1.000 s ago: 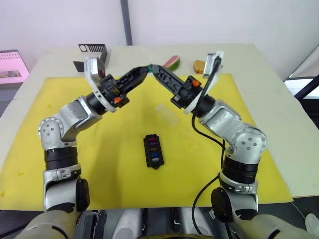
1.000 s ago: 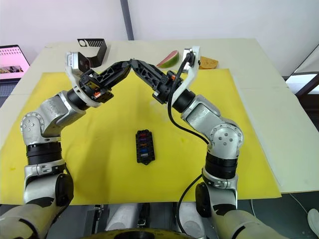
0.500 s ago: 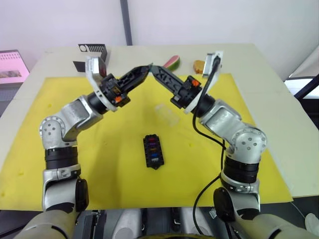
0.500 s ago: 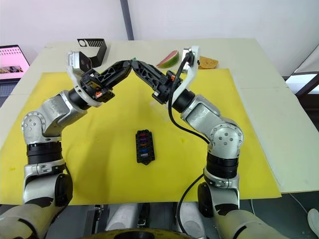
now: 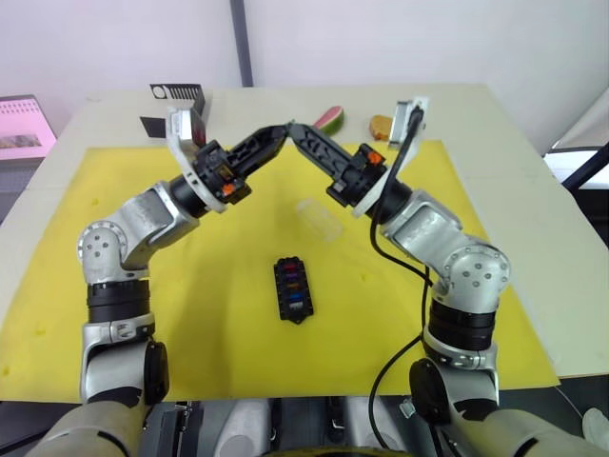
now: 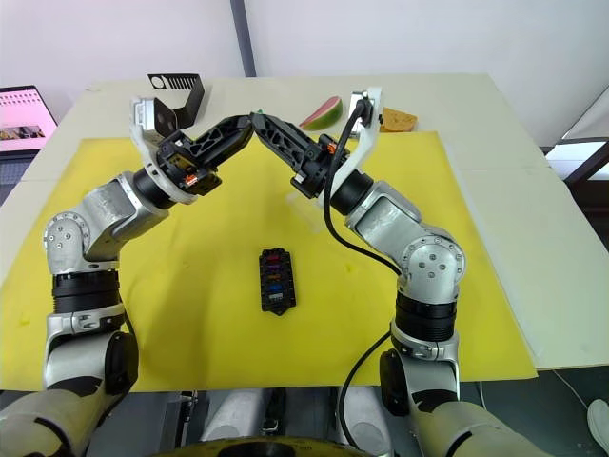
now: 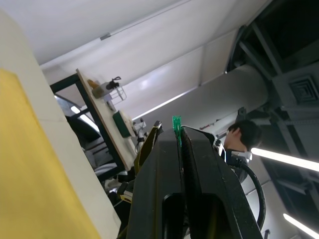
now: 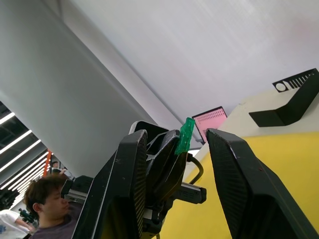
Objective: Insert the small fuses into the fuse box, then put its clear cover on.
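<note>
L gripper (image 7: 178, 130) is raised above the far part of the yellow mat (image 5: 190, 286), fingers pressed together on a small green fuse (image 7: 176, 123) that sticks out past their tips. R gripper (image 8: 185, 144) meets it tip to tip in mid-air; its two fingers stand well apart, w/ the green fuse and the L fingertips between them, not touching either R finger as far as can be seen. Both arms rise from the near edge and form an arch over the mat.

Below the arch, near the mat's centre, the fuse box (image 5: 294, 289) lies flat w/ several coloured fuses (image 5: 293, 284) seated in its slots: red, purple, tan, blue. The clear cover (image 5: 319, 218) lies on the mat just beyond the box, toward the far right, apart from it.

On the table (image 5: 495, 124) past the mat's far edge: a watermelon slice (image 5: 329, 119), a brown bread-like piece (image 5: 381, 127), and at the far left corner a black stand w/ black slotted top (image 5: 176, 95).
</note>
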{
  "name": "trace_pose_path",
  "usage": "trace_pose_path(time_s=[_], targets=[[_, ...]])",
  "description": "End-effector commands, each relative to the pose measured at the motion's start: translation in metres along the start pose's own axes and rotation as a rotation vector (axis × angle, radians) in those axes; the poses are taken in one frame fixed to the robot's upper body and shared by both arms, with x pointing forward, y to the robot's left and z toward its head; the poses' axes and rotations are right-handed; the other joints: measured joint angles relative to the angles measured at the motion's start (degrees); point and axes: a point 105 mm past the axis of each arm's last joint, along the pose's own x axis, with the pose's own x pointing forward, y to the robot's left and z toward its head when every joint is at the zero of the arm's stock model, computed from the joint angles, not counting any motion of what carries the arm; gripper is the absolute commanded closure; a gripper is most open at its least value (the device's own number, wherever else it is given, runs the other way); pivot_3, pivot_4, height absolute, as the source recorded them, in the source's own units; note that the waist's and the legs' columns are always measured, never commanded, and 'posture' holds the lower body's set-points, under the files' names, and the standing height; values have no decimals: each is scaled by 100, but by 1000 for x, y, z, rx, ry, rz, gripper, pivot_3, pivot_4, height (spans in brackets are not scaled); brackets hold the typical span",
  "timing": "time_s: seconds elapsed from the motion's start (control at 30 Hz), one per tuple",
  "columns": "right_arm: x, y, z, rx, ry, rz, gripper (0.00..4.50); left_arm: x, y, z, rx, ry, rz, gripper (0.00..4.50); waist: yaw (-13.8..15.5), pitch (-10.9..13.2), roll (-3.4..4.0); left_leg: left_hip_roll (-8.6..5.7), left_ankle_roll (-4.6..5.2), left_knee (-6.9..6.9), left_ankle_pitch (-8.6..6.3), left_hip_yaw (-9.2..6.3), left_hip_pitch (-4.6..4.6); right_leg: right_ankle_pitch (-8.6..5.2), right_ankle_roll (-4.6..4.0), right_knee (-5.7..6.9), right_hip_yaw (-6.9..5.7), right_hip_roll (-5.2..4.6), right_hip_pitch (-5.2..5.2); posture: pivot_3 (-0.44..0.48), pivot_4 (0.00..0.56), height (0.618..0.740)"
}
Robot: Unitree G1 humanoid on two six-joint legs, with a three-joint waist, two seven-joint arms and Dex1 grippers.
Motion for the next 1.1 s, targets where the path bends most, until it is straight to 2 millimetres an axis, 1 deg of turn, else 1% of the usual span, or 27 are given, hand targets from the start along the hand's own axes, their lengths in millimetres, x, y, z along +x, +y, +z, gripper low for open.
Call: trace_pose_path(time_s=[0.03,0.07,0.1,0.23,0.33,0.43,0.53,0.6,0.63,0.7,0.73,0.8,0.83,0.87,0.9,0.93,1.0,1.03,1.1], targets=[[-1,6,5,-1,-23,27,3766,4,-16,1,37,10,-58,4500,0,0,0,0,0,0,0,0,0,0,0,0,0,0,0,0,150,740],[-1,6,5,0,-23,26,4242,4,-16,1,37,10,-58,4500,1,0,0,0,0,0,0,0,0,0,0,0,0,0,0,0,150,740],[-1,6,5,1,-24,26,4476,4,-16,0,37,10,-57,4500,0,0,0,0,0,0,0,0,0,0,0,0,0,0,0,0,150,740],[0,7,7,6,-28,32,4476,3,-13,-2,51,18,-38,4500,0,0,0,0,0,0,0,0,0,0,0,0,0,0,0,0,150,740],[0,10,9,14,-35,42,4476,-1,-12,2,60,8,-24,4500,0,0,0,0,0,0,0,0,0,0,0,0,0,0,0,0,150,740],[-1,13,12,25,-42,56,4500,-9,-13,3,85,22,-13,3480,-6,0,1,0,0,-1,0,0,0,0,0,0,0,0,0,0,150,740],[-3,17,13,15,-23,74,4500,-31,-15,3,171,97,44,2028,-38,2,3,3,0,-2,0,0,0,0,-1,-1,0,3,-1,0,150,740],[-9,20,13,-37,34,99,4500,-48,-17,2,265,172,98,1020,-42,4,7,4,1,-5,0,0,0,-1,-1,-1,1,6,-2,0,150,740],[-14,22,12,-76,84,114,4500,-56,-19,0,328,229,125,1020,-37,6,9,4,1,-5,-1,0,0,-1,-2,-2,1,6,-2,0,150,740],[-21,22,10,-140,166,131,4500,-65,-21,-5,407,319,150,1020,-17,9,15,4,24,-6,-13,2,-2,-2,-2,-14,0,8,0,0,150,740],[-28,23,5,-222,250,145,4500,-71,-21,-10,458,392,168,1020,6,10,15,3,26,-6,-14,3,-2,-2,-3,-18,0,8,4,0,150,740],[-39,24,-2,-335,386,174,4500,-82,-17,-20,546,526,194,596,15,14,20,3,39,-5,-21,4,-4,-2,-3,-29,0,8,9,0,150,740],[-44,25,-6,-382,440,193,4500,-88,-12,-25,615,595,212,153,6,15,22,3,46,-4,-25,7,-4,-3,-4,-33,0,8,10,0,150,740],[-47,26,-9,-422,480,212,4500,-93,-7,-29,683,653,220,66,2,17,25,3,56,-4,-31,10,-3,-3,-4,-38,0,8,11,0,150,740],[-51,26,-14,-461,533,236,4500,-98,-2,-33,741,716,229,66,4,19,28,3,58,-6,-32,11,-2,-3,-4,-40,1,7,14,0,150,740],[-54,25,-24,-527,607,257,4500,-108,5,-42,793,805,227,66,-8,20,30,4,60,-7,-33,13,-1,-3,-4,-41,3,6,13,0,150,740],[-59,18,-39,-641,717,286,4500,-124,15,-56,868,935,210,66,-34,23,34,11,61,-14,-33,16,1,-4,-4,-42,5,7,10,0,150,740],[-59,13,-45,-680,755,287,4500,-128,20,-60,904,970,204,66,-33,23,35,14,60,-16,-33,17,1,-4,-5,-42,5,7,7,0,150,740],[-56,4,-52,-733,804,288,4500,-128,28,-61,978,968,208,66,3,26,34,20,56,-17,-31,15,-2,-4,-5,-41,5,7,5,0,150,740]])
